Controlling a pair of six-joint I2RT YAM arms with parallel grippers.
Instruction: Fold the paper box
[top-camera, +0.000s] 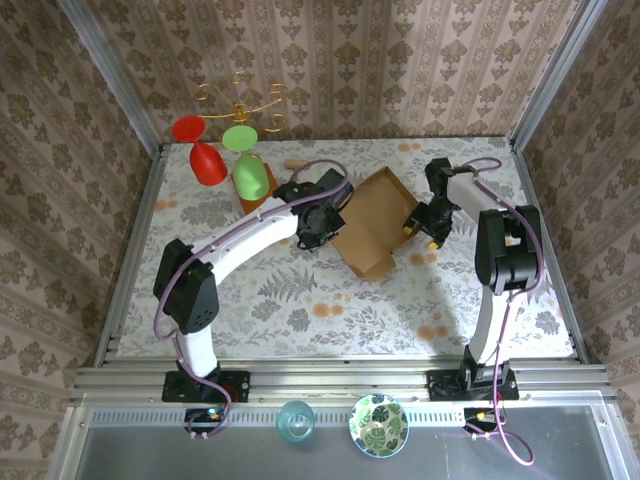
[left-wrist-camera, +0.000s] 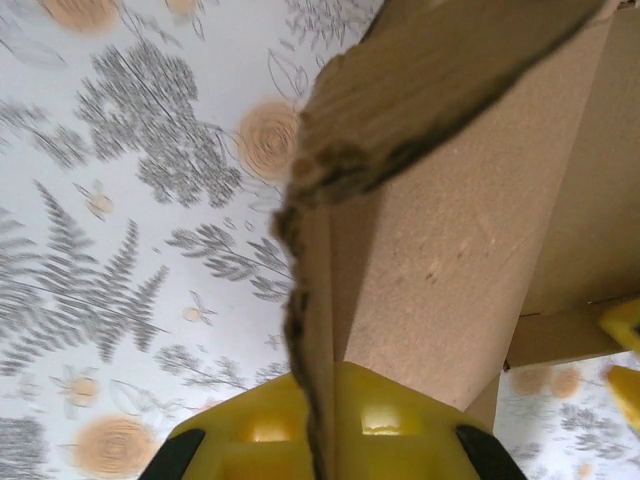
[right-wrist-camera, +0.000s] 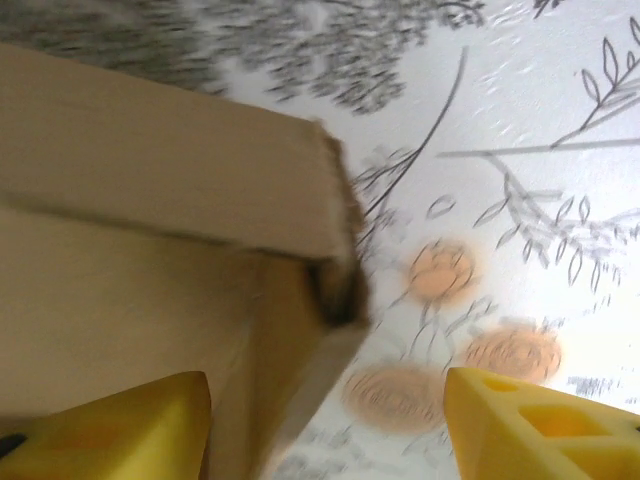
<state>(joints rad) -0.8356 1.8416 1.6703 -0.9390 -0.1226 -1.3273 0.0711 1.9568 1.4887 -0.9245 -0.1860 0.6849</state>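
The paper box (top-camera: 372, 225) lay partly folded on the floral table cover (top-camera: 290, 300), toward the far middle, between both arms. The left gripper (left-wrist-camera: 320, 430) was clamped on a raised cardboard edge. The right gripper (right-wrist-camera: 325, 400) had its fingers apart at the box's right corner, gripping nothing.

I read the paper box (top-camera: 372, 225) as plain brown, the counter (top-camera: 280, 300) white with grey ferns and orange blooms, the left gripper (left-wrist-camera: 322, 435) fingers (left-wrist-camera: 400, 420) yellow, the walls (top-camera: 350, 60) beige damask.
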